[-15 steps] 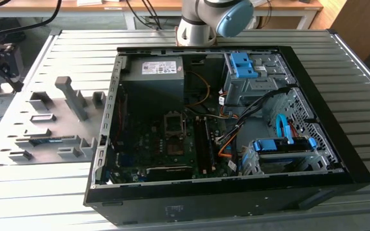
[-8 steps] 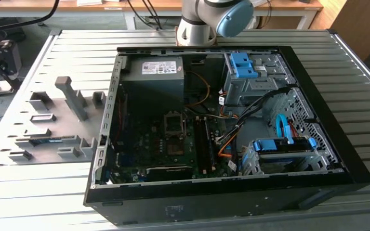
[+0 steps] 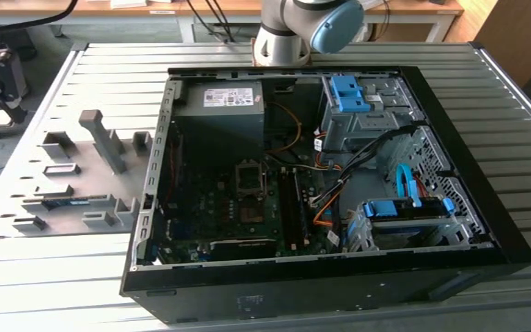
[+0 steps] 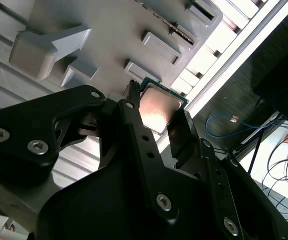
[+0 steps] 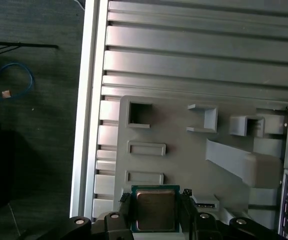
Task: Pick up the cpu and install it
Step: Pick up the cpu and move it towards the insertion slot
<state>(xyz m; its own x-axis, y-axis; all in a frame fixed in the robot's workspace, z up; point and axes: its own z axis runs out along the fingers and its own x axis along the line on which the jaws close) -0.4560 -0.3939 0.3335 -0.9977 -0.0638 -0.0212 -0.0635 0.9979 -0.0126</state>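
Observation:
The cpu (image 5: 155,211) is a small square chip with a dull silver face and a green rim. It sits between my black fingers (image 5: 125,206) in both wrist views. My gripper (image 5: 155,201) is shut on the cpu (image 4: 160,106) by two opposite edges, and my gripper (image 4: 156,111) holds it in the air above the grey parts fixture (image 5: 184,165). The dark square socket frame (image 3: 249,176) lies on the motherboard inside the open computer case (image 3: 450,138).
The grey fixture (image 3: 90,173), at the exterior view's left of the case, has raised blocks, a tall post (image 3: 104,138) and a green memory stick (image 3: 67,203). The slatted table's edge (image 5: 89,100) runs beside it. Cables, drive bays and a power supply (image 3: 219,104) crowd the case.

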